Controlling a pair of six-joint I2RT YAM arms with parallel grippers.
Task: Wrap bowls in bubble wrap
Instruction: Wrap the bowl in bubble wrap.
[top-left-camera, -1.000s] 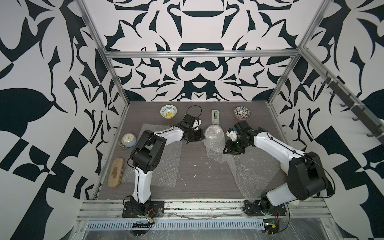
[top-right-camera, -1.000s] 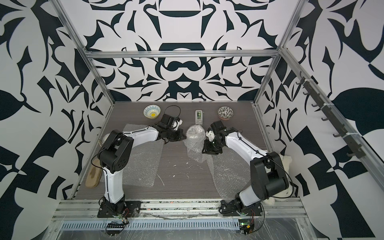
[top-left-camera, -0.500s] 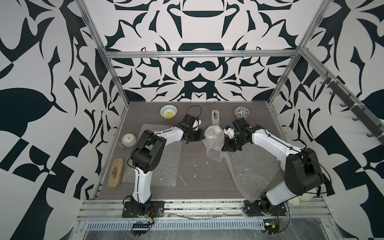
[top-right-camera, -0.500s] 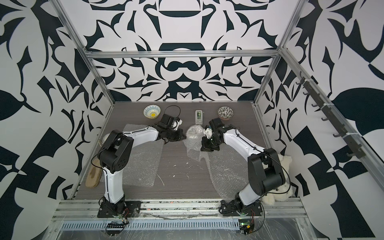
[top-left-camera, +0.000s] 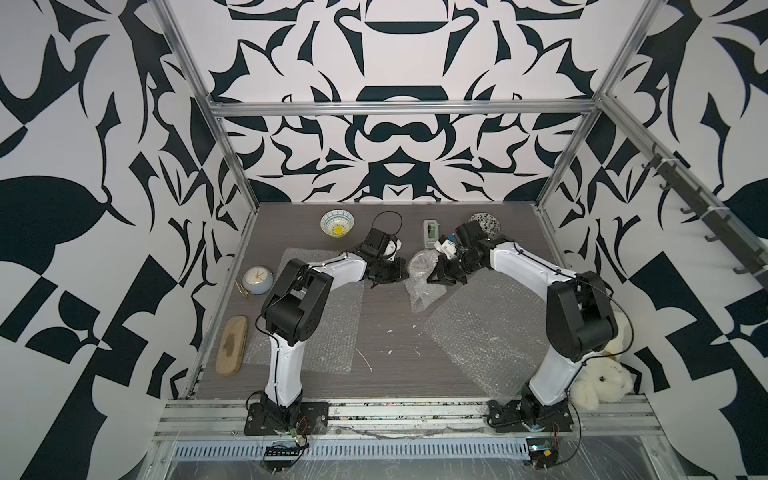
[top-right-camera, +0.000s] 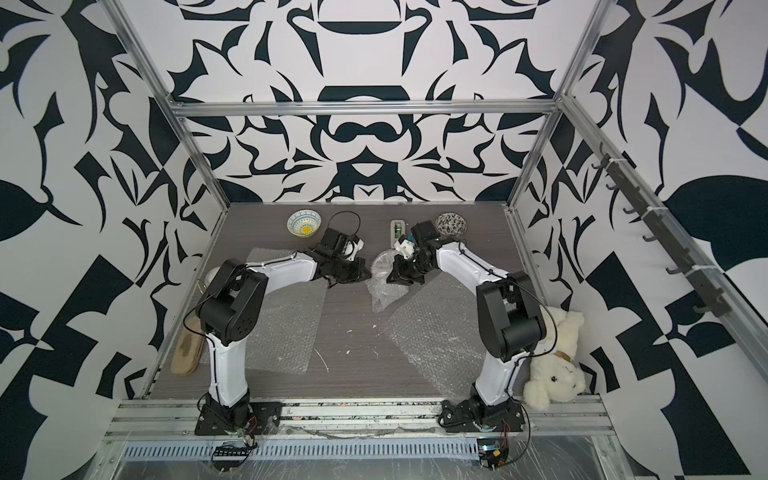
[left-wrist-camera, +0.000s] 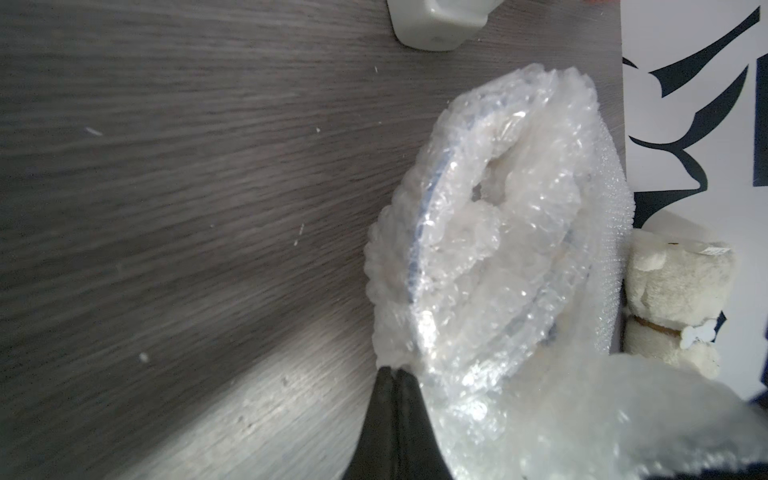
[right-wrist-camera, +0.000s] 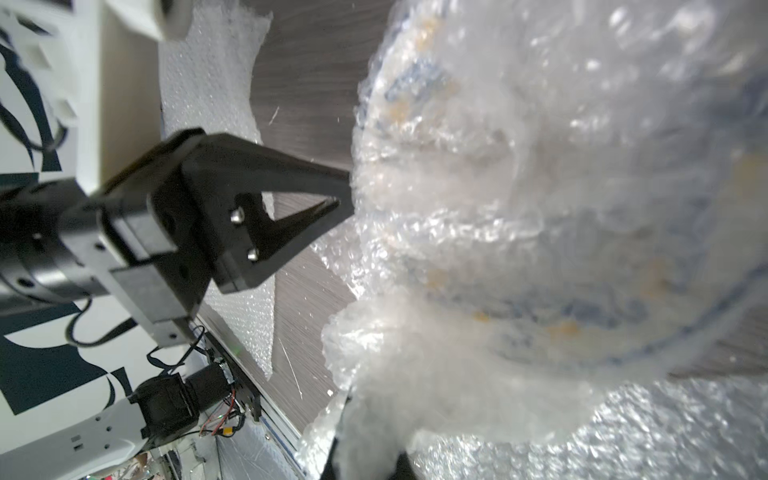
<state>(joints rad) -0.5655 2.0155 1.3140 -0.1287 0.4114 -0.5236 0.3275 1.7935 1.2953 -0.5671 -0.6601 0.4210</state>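
Left claw (right-wrist-camera: 347, 189) shut against and right claw (top-left-camera: 434, 277) gripping bubble wrap (top-left-camera: 420, 266) bundling the blue-and-yellow bowl (right-wrist-camera: 561, 291); far back, yellow-centred bowl (top-left-camera: 337, 222) and floral bowl (top-left-camera: 485, 222) sit empty.

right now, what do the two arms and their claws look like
Both the left arm and right arm have white link shells with black joint housings, thin black cables along them and black base plates. A black cable loop stands over the left wrist. The left claw and right claw are black; the left's fingers are tapered triangles with silver screws.
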